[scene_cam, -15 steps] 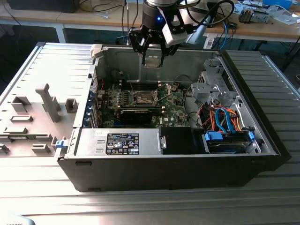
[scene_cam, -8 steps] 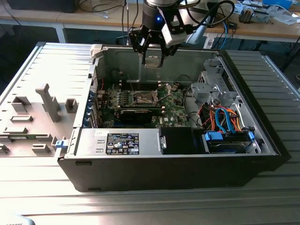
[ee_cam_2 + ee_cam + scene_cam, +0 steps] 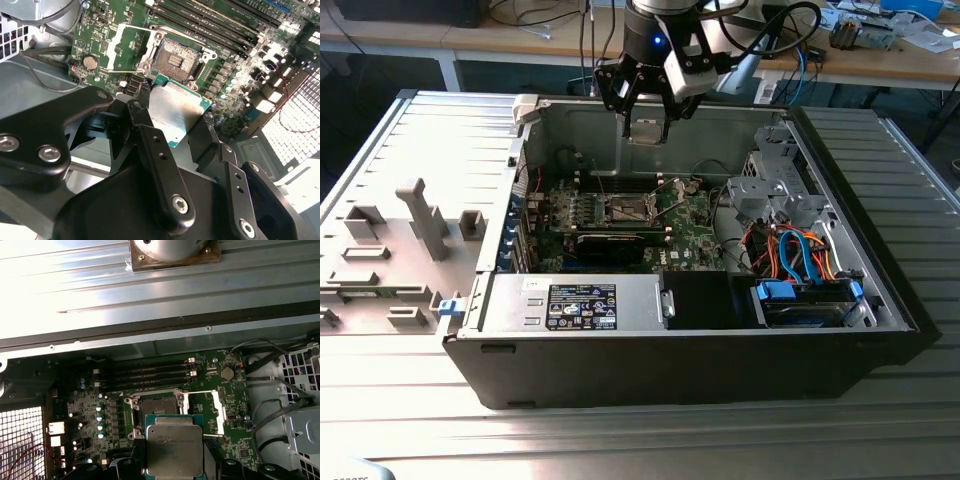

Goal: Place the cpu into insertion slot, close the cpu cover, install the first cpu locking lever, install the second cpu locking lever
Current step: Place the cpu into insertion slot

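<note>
Beyond the fingers point(image 3: 140, 116), well apart from them, the insertion slot point(image 3: 157, 405) lies bare on the green motherboard point(image 3: 235, 440). Between those fingers, the gripper point(image 3: 644, 138) clamps the cpu point(image 3: 174, 450) by two opposite edges. It looks light, thin and stiff, with a slippery metal top and a likely delicate underside, so the edges suit holding. Beside the slot, the cpu cover point(image 3: 218, 412) lies swung open.
</note>
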Robot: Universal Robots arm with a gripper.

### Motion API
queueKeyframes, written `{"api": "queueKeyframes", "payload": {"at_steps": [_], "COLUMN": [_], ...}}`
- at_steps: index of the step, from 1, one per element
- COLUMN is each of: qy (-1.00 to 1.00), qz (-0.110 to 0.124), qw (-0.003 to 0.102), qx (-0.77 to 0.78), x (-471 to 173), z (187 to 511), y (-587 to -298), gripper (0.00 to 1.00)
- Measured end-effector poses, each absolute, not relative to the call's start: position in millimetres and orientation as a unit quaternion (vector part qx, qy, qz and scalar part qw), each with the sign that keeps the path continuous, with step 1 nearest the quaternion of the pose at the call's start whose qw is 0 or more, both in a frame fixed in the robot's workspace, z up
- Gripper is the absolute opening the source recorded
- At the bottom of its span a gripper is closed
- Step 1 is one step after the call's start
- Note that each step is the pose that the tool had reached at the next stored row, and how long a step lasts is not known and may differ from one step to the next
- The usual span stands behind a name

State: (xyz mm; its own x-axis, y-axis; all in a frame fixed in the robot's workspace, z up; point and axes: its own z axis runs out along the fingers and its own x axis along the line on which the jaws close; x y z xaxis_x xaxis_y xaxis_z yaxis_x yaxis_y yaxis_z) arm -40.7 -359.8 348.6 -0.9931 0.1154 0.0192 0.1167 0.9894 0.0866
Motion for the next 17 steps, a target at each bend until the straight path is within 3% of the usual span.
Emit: {"api": "queueKeyframes", "payload": {"at_steps": [17], "qy": [-0.997], "qz": [-0.043], "qw": [0.007], "qx": [-0.067], "x": [-40.7], "z": [348.3], "y": [-359.9], "gripper": [0.54]}}
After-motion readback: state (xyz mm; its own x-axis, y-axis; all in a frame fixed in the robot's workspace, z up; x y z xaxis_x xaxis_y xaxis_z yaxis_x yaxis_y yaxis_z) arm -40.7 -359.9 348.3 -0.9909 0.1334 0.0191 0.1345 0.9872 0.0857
